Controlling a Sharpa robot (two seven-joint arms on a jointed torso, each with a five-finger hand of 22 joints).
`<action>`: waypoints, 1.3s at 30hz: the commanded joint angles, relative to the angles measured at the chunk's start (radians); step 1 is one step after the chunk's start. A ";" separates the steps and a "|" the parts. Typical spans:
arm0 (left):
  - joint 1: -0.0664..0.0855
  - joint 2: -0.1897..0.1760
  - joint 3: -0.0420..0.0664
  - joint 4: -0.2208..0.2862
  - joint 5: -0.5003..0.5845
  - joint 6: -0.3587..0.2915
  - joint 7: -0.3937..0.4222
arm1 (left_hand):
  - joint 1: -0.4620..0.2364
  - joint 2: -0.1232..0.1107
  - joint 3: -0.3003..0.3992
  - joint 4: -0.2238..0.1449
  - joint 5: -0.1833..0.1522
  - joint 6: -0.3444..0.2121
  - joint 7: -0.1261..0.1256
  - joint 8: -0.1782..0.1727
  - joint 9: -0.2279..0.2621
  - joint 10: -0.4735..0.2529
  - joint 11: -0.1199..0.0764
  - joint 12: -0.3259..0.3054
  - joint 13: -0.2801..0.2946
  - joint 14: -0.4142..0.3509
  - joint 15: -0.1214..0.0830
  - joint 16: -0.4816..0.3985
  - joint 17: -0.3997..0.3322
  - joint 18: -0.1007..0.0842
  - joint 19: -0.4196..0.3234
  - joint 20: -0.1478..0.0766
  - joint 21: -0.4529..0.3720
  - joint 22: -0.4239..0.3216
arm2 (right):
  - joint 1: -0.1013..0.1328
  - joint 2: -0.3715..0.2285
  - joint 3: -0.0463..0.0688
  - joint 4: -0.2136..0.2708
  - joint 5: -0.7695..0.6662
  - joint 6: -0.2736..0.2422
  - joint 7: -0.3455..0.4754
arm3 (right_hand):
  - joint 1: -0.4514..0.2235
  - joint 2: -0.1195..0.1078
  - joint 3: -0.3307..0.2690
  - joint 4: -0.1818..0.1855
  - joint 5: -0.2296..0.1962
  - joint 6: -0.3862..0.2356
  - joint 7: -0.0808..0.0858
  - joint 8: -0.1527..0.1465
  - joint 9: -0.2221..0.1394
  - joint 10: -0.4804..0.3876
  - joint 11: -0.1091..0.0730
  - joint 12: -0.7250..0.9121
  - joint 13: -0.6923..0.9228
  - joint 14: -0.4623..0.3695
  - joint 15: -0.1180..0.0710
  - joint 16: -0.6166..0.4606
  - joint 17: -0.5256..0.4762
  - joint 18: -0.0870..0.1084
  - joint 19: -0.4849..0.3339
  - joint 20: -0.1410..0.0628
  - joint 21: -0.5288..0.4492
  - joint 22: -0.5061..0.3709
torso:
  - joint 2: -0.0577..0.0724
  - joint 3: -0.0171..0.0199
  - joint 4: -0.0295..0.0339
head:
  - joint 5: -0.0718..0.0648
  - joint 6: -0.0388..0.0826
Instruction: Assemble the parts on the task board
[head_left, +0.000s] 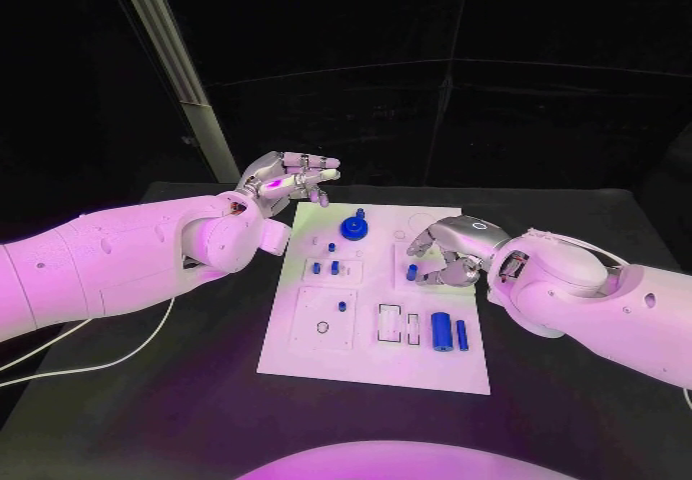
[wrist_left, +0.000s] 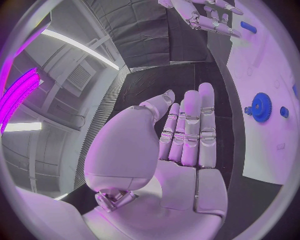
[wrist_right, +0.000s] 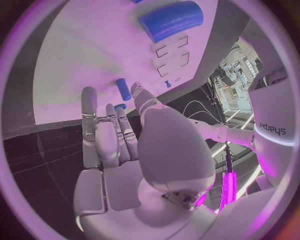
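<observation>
Task board (head_left: 378, 360), white plate, mid-table; items listed nearest first. Near edge: two blue cylinders (head_left: 450, 331) lying side by side w/ a white rectangular insert just beside; likely rigid plastic, light, smooth, so apt to roll or slip; best pinched across the middle of the barrel, thumb vs. finger. Next row: small blue stud (head_left: 340, 305) in a square recess. Mid-board: short blue pegs (head_left: 326, 267), upright in their holes; tiny, stiff, prob. fiddly, take by the top w/ fingertips. Right hand (head_left: 450, 250) over the board's right side, fingers part open above a small blue peg (head_left: 413, 271); in right wrist view the peg (wrist_right: 124, 89) sits just off the fingertips (wrist_right: 90, 98) — not touched or held yet. Farther: blue gear (head_left: 353, 229) w/ knob, seated near the board's far end; hard, toothed rim gives grip, lift by hub or rim. Farthest: left hand (head_left: 289, 178) raised beyond the board's far left corner, fingers extended and loose, nothing in it; left wrist view shows bare palm (wrist_left: 181, 175), gear (wrist_left: 261, 107) well apart.
</observation>
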 joint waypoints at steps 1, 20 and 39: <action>0.002 0.001 0.000 0.000 0.003 0.013 0.003 | 0.004 -0.004 0.000 -0.004 0.005 -0.006 0.003 -0.002 -0.001 -0.004 0.001 0.004 -0.001 -0.005 0.002 -0.004 -0.002 0.013 0.003 -0.001 -0.007 -0.001 | 0.003 0.004 0.001 -0.005 -0.008 0.059 -0.021 | 0.014 0.014 -0.008 0.002 0.005 0.024 -0.006 0.007 0.003 0.006 -0.011 0.016 0.002 0.020 0.000 -0.004 -0.005 0.008 0.010 -0.002 -0.006 -0.003 | 0.001 0.0000 0.0030 | -0.001 0.000; 0.002 0.002 0.000 -0.004 0.003 0.010 0.003 | 0.005 -0.004 0.000 -0.006 0.005 -0.007 0.003 -0.002 -0.001 -0.005 0.001 0.005 -0.001 -0.005 0.002 -0.004 -0.002 0.013 0.003 -0.001 -0.007 -0.001 | 0.004 0.037 0.001 -0.021 -0.007 0.119 0.004 | 0.056 0.076 0.049 0.000 -0.018 0.103 -0.036 0.011 0.001 0.111 -0.043 0.054 -0.004 0.034 -0.030 0.030 0.037 0.004 0.038 -0.022 0.021 0.018 | 0.001 0.0001 0.0012 | 0.002 -0.007; 0.002 0.004 0.000 -0.007 0.003 0.013 -0.002 | 0.007 -0.004 0.001 -0.008 0.005 -0.007 0.004 -0.002 -0.001 -0.005 0.001 0.006 -0.001 -0.005 0.002 -0.004 -0.003 0.013 0.004 -0.001 -0.007 -0.001 | 0.004 0.051 0.001 -0.033 -0.011 0.087 0.006 | 0.082 0.101 0.162 -0.006 -0.053 0.177 -0.057 0.020 0.006 0.203 -0.067 0.038 0.000 0.039 -0.050 0.053 0.061 -0.003 0.062 -0.037 0.064 0.074 | 0.001 -0.0003 0.0011 | 0.000 -0.010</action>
